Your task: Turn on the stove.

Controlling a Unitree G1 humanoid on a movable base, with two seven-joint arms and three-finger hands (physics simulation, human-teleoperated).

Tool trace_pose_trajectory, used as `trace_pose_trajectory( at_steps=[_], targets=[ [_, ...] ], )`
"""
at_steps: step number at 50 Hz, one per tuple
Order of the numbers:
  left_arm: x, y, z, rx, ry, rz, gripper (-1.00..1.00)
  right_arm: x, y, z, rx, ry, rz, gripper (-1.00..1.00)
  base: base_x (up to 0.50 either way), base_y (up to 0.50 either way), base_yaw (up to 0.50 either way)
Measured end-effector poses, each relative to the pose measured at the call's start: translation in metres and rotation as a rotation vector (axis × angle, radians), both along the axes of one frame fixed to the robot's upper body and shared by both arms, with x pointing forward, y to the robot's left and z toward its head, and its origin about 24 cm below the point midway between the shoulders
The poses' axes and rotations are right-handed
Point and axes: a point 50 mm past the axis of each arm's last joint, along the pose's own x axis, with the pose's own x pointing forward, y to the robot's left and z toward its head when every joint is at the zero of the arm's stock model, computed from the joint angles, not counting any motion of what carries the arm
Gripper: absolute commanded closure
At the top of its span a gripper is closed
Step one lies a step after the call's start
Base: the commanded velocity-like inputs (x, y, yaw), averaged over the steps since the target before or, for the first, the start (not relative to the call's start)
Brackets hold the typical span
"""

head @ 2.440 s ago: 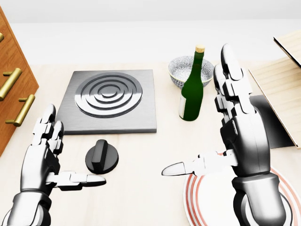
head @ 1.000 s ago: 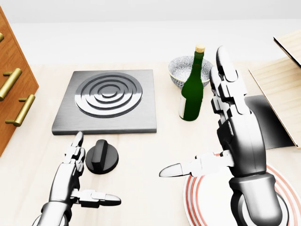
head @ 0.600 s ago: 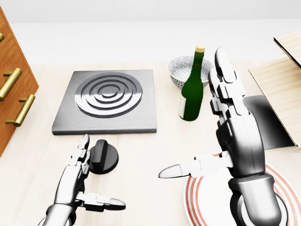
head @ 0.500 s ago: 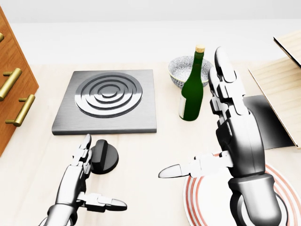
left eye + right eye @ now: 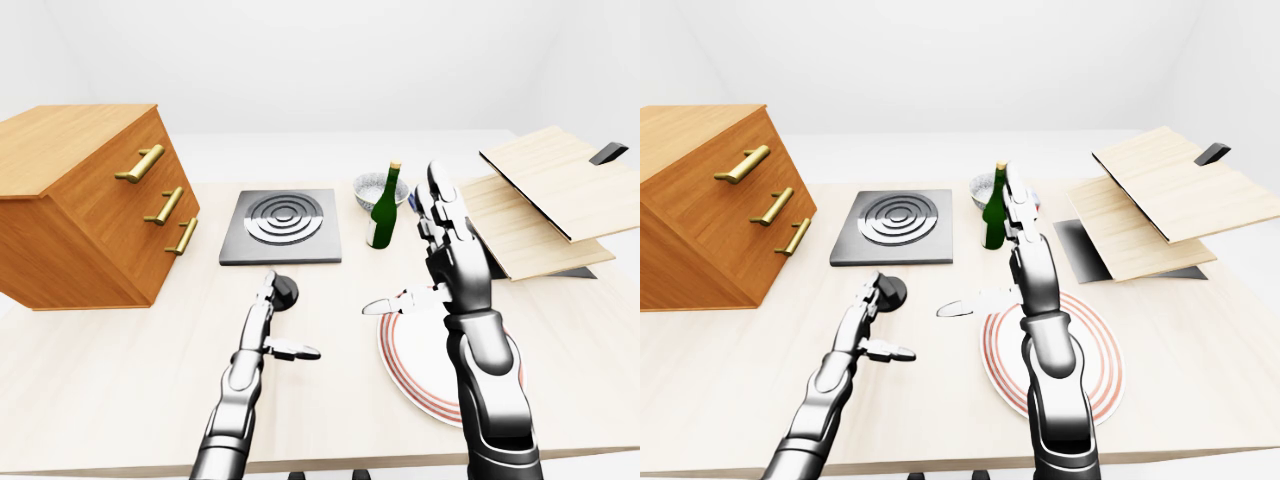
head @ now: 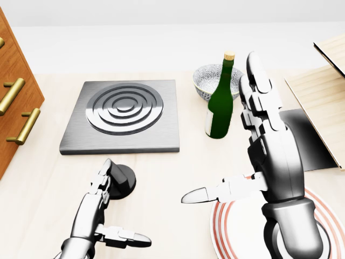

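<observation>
The stove (image 6: 121,116) is a grey square plate with concentric rings, at upper left of the head view. Its black round knob (image 6: 123,180) lies on the table just below it. My left hand (image 6: 127,201) is open at the knob's lower left. Its fingers (image 6: 102,183) overlap the knob's left edge and its thumb points right below the knob. I cannot tell whether the fingers touch the knob. My right hand (image 6: 226,141) is open and empty, raised upright at the right, with its thumb pointing left.
A green bottle (image 6: 220,102) and a patterned bowl (image 6: 207,81) stand right of the stove. A red-striped plate (image 6: 237,226) lies under my right arm. A wooden drawer cabinet (image 5: 90,210) is at the left. Wooden boards (image 5: 545,195) lean at the right.
My left hand has moved right and lower in the view, from left of the knob to its lower left, fingers now overlapping its edge. The right hand has barely moved.
</observation>
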Motion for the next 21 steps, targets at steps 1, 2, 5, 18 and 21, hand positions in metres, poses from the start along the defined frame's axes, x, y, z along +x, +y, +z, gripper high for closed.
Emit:
trace_pose_trajectory(
  at_steps=[1,2,5,18,21],
  targets=[
    [0.0,-0.001,0.0,0.002,0.0,0.0,-1.0,0.0,0.0,0.0,0.0,0.0,0.0,-1.0,0.0,0.0,0.0],
    [-0.001,-0.001,0.0,0.004,0.0,-0.001,-1.0,0.0,0.0,0.0,0.0,-0.001,0.0,-1.0,0.0,0.0,0.0],
    [-0.003,-0.005,-0.001,0.009,0.001,-0.009,-1.0,0.0,0.0,0.0,0.001,-0.002,0.0,-1.0,0.0,0.0,0.0],
    [-0.015,-0.027,-0.003,-0.004,0.009,-0.099,-1.0,-0.001,0.0,0.0,0.008,-0.001,0.001,-1.0,0.0,0.0,0.0],
    [-0.017,-0.031,-0.002,-0.008,0.001,-0.113,-1.0,-0.001,-0.001,0.0,0.008,-0.001,0.001,-1.0,0.0,0.0,0.0]
  ],
)
